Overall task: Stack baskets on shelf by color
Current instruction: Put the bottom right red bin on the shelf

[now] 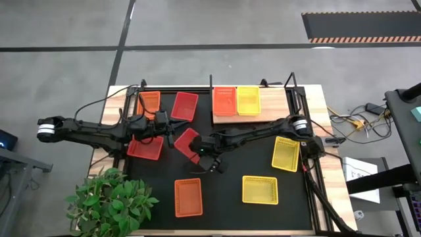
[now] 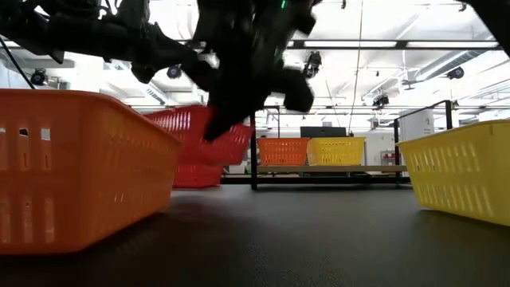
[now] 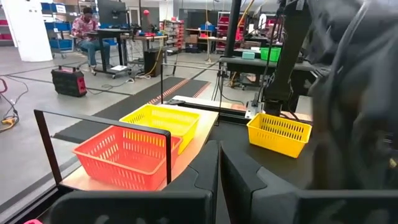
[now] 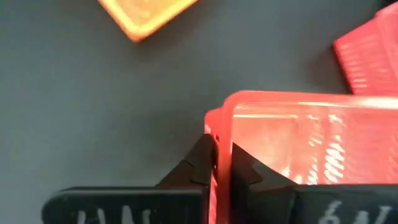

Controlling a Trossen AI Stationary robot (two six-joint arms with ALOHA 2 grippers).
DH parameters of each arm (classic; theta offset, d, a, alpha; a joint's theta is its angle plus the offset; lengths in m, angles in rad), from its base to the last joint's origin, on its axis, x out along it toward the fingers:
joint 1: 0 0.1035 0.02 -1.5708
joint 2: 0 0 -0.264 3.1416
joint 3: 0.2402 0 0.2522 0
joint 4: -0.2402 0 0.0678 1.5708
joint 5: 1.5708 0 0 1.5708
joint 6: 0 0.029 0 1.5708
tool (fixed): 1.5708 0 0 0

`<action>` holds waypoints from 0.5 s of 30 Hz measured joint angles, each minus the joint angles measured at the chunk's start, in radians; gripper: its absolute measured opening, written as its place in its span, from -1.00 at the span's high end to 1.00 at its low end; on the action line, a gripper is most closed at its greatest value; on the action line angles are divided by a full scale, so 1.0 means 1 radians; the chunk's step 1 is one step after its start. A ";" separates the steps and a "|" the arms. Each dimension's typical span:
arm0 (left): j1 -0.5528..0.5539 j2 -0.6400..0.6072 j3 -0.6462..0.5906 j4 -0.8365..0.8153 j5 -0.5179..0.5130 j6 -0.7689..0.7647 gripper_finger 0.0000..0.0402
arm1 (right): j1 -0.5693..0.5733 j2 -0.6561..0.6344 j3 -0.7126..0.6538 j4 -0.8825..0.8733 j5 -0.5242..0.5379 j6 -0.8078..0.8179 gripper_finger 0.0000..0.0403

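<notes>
The right gripper's fingers (image 4: 217, 163) are closed on the short wall of a red basket (image 4: 298, 137), one finger inside the rim and one outside, with the thin plastic pinched between them. The bite appears to sit near a corner of the wall, so the basket hangs tilted in the air. To do this step well, the carry should stay high enough to pass the shelf's black posts. The hold is narrow; a quick swing could twist the basket out of the pinch.

From above, the right gripper (image 1: 209, 160) sits near the centre of the counter (image 1: 318, 99), and its red basket (image 1: 187, 141) hangs just toward 9 o'clock of it. The right arm (image 1: 263, 131) stretches low across the mat from its base at 3 o'clock.

The shelf (image 1: 273, 105) stands at 12 o'clock, carrying one orange basket (image 1: 224, 101) and one yellow basket (image 1: 248, 100) side by side, touching. No red basket is on it yet; bare board remains at the yellow basket's 3 o'clock side.

The left gripper (image 1: 162, 125) is shut and holds nothing visible, waiting at 10 o'clock among other red baskets.
</notes>
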 joint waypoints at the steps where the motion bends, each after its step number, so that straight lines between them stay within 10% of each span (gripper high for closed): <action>1: 0.000 0.000 0.000 0.001 0.000 0.000 1.00 | 0.006 -0.022 0.002 -0.024 0.010 0.007 0.96; 10: 0.000 0.004 0.000 0.012 0.000 -0.009 1.00 | 0.029 -0.300 -0.050 -0.232 0.039 0.258 0.96; 15: 0.000 0.004 0.000 0.010 0.000 -0.009 1.00 | 0.030 -0.455 -0.085 -0.297 0.261 0.412 0.96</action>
